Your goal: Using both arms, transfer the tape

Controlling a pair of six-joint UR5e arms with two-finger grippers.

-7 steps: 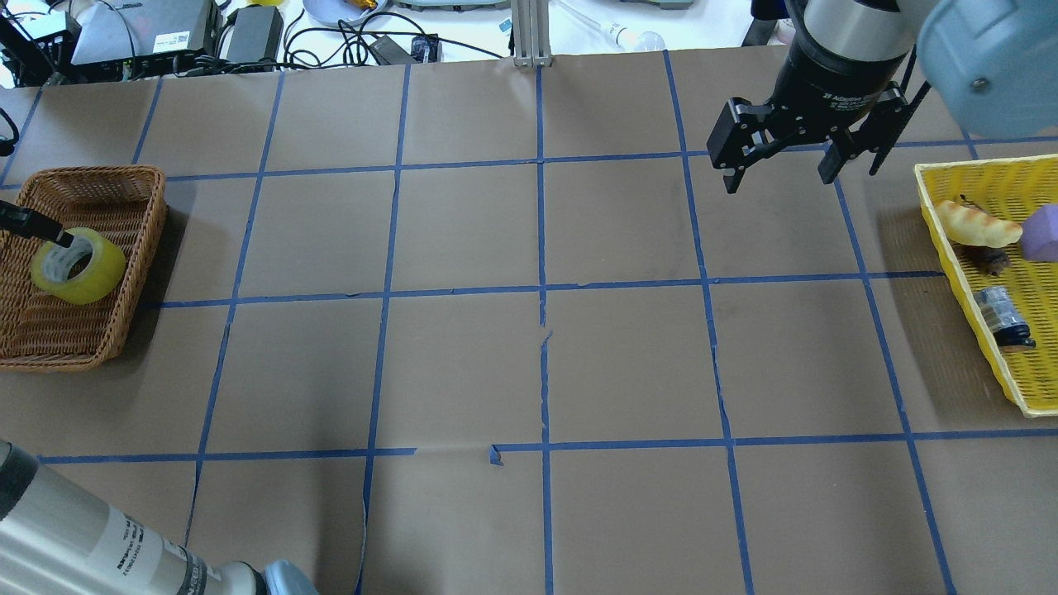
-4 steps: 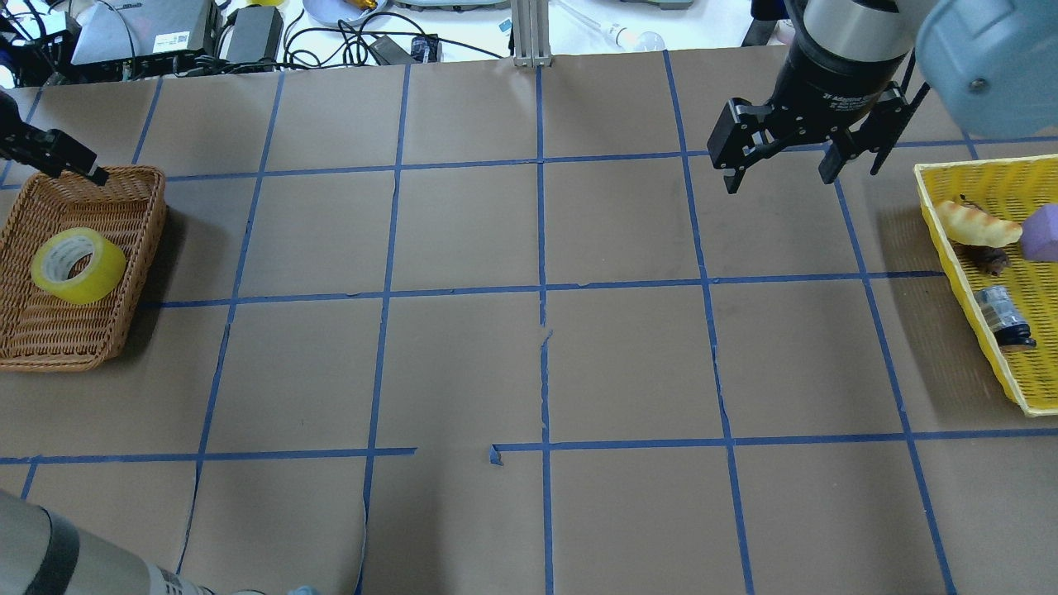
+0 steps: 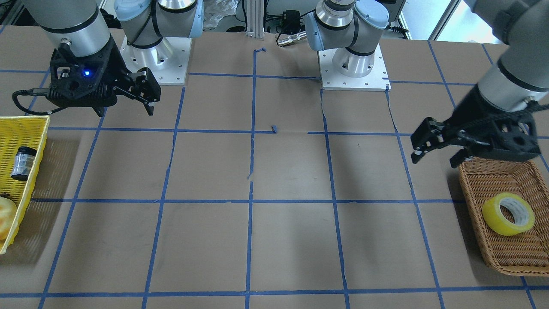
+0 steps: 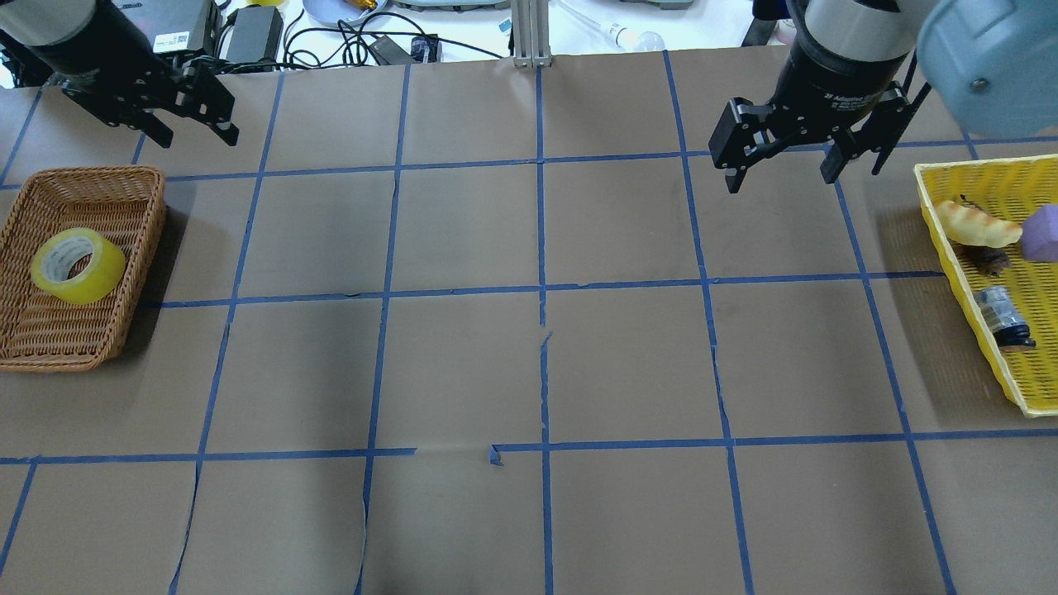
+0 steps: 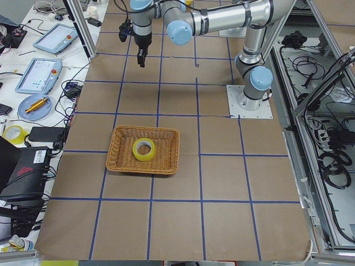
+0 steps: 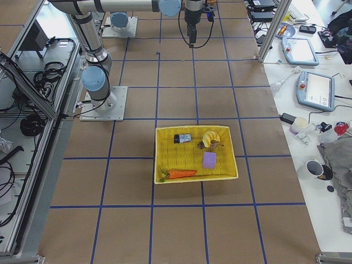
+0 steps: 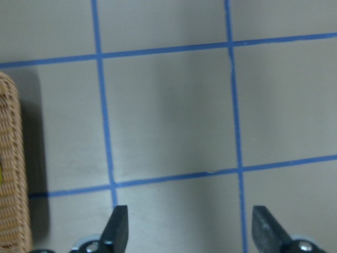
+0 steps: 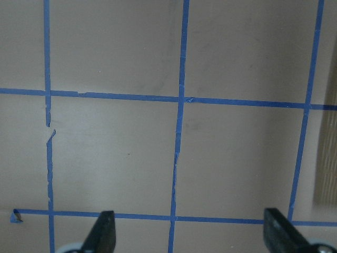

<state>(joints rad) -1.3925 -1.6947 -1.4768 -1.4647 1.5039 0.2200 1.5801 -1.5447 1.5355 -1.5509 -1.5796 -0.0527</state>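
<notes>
The tape lies in the wicker basket at the robot's left end of the counter, resting at a slight tilt on the basket floor with its hollow core facing up and outward. Nothing touches it. By the look of things the transfer is complete: the roll is in a container and both arms are clear of it.

The left end effector hangs above bare counter just beyond the basket's far corner, fingers apart and empty — the left wrist view shows both fingertips spread over the blue grid lines with only the basket's edge at the frame's side. It is still moving, a withdrawal from the basket, not a reach.

The right end effector is likewise spread and empty, raised over the counter near the yellow basket, well apart from the tape.

The roll itself is translucent yellow, ring-shaped, with a wide pale core — glossy on the outer face. No loose tail of tape is visible.
</notes>
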